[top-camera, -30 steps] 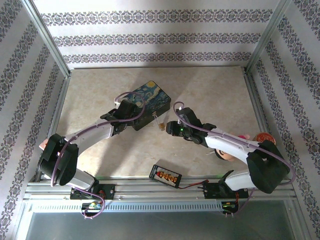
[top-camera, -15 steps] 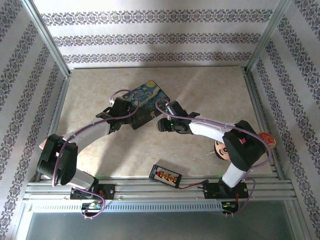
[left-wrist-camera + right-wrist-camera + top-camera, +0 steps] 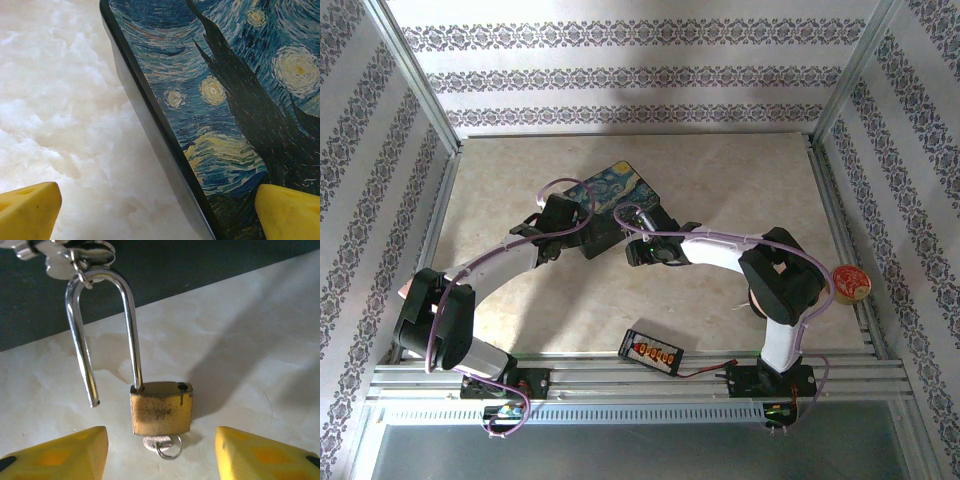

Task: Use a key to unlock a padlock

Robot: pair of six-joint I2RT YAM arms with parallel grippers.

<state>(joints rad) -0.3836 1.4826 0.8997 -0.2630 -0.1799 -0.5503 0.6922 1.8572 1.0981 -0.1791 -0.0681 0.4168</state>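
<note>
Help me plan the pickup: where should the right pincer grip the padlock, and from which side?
Probably the padlock by its brass body, pinched across its narrow sides, coming from the key end. Those sides are flat and parallel; the open shackle is thin and round.

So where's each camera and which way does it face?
Top external: above and behind, looking down on the table, left arm and right arm.
Left wrist: on the left arm, looking down at the starry-night box past the left pincer.
Right wrist: low, facing the padlock and key between the right pincer's tips.
Shared: top and left wrist both show the box.
</note>
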